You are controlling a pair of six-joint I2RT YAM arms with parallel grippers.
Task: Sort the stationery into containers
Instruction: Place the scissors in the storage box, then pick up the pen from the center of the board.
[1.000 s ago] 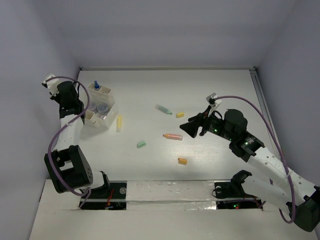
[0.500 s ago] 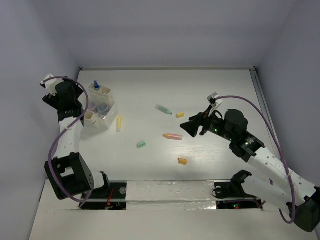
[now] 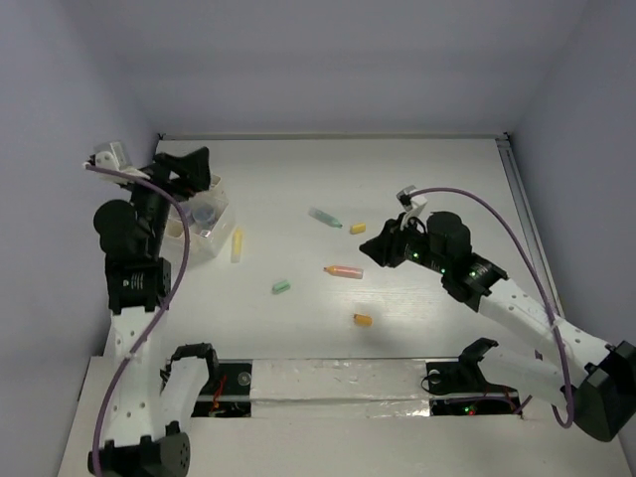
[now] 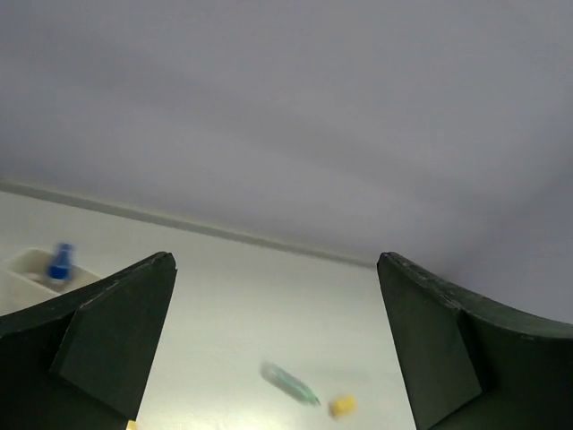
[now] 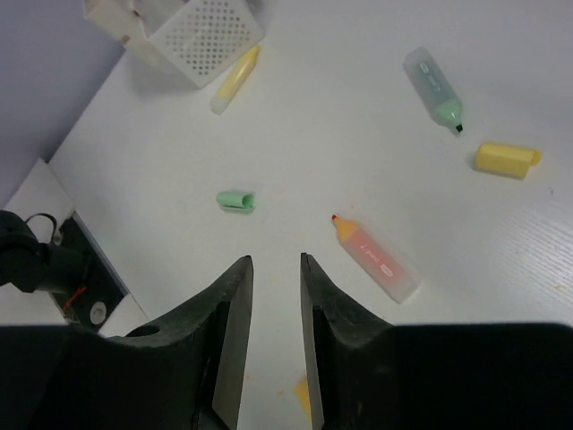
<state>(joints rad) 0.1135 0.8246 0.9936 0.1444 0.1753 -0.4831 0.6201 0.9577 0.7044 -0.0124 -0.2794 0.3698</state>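
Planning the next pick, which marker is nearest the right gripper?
The orange-pink marker, just ahead of the right gripper; the green marker and yellow marker lie farther off.

You have a white counter [image 3: 427, 179] under everything, matte and evenly lit, with faint grain lines showing in the right wrist view. Three plain pale lavender-grey walls close it in: the back wall [image 3: 328, 60], the left wall [image 3: 40, 99] and the right wall [image 3: 596, 119]. A thin pale seam [image 3: 328, 136] runs where the counter meets the back wall; you see it again as a grey line in the left wrist view. A slim metal rail [image 3: 518, 184] lies along the counter's right edge. At the near edge sits a white front ledge [image 3: 75, 437], crossed by a glossy strip [image 3: 338, 376] between two dark cut-outs [image 3: 214, 402].
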